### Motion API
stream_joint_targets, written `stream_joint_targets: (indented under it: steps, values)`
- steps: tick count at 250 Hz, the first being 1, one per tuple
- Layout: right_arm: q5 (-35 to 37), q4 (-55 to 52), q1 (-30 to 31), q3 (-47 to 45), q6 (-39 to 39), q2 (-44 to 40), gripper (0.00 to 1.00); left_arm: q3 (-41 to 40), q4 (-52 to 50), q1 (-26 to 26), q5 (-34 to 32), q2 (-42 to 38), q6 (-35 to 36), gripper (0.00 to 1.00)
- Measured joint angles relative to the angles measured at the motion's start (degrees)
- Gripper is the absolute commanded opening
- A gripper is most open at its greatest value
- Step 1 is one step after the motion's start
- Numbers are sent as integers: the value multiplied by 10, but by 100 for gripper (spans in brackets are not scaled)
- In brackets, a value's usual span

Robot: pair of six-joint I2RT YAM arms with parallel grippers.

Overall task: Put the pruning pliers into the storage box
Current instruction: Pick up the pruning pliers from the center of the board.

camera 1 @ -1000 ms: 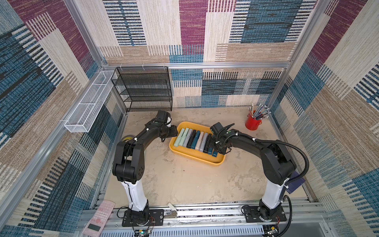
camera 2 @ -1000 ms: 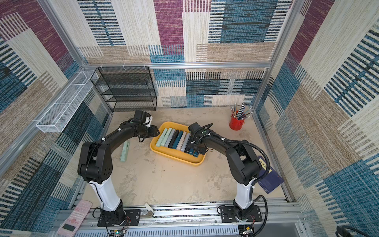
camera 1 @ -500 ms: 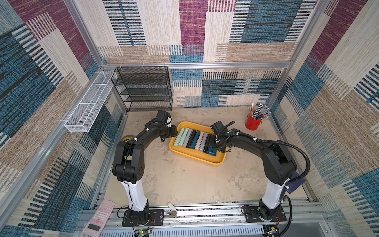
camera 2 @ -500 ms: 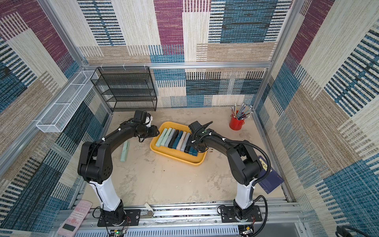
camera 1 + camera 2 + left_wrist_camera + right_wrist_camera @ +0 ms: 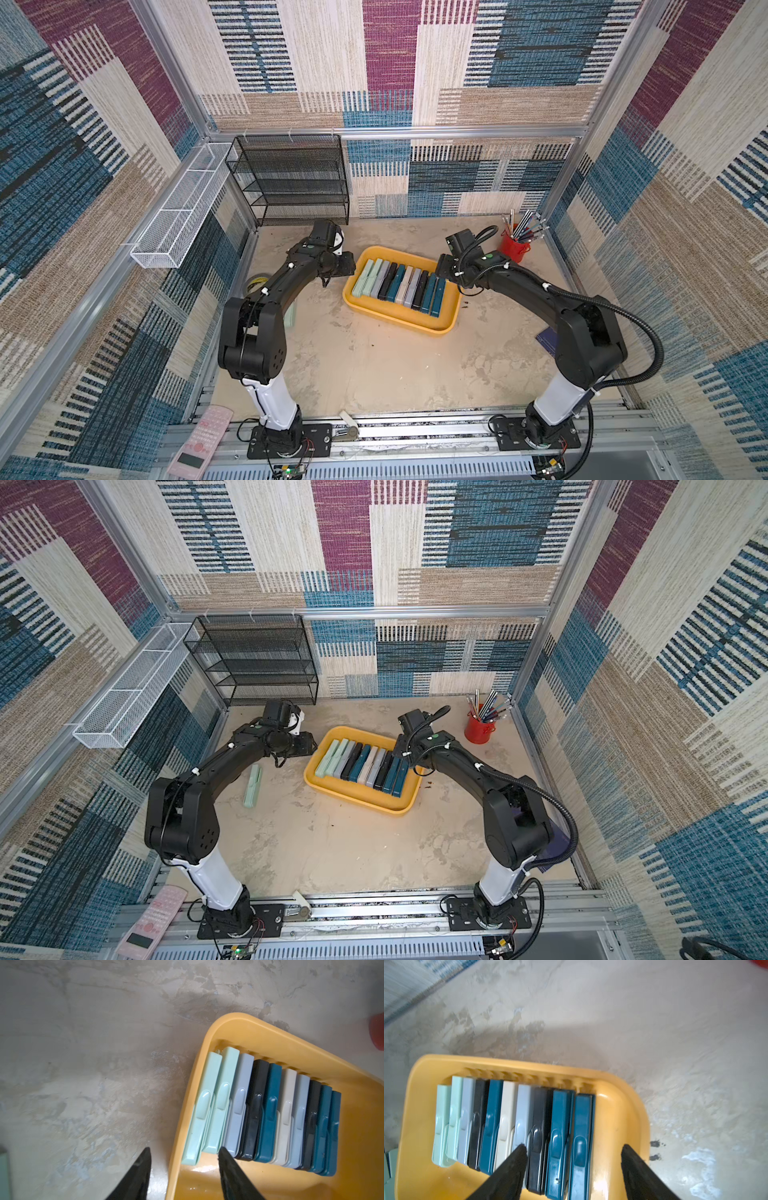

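Ten pruning pliers (image 5: 365,766) sit rowed in the yellow storage box (image 5: 357,802); one pale green pair (image 5: 252,786) lies outside at its nine o'clock. Left gripper (image 5: 184,1153) and right gripper (image 5: 573,1147) hover open, empty.

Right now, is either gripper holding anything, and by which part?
Nothing is held. The left gripper is open over the rim of the storage box; the right gripper is open, hovering above the right end of the pruning pliers row.
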Motion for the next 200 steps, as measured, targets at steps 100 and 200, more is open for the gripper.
stream_joint_targets:
  steps: [100,200]
  values:
    - [-26,137,-42,-65,-125,-56,73,-192,-12,128,-131,-150,-20,54]
    - [-64,188,-59,-99,-141,-63,72,-214,-15,167,-147,-99,-37,61]
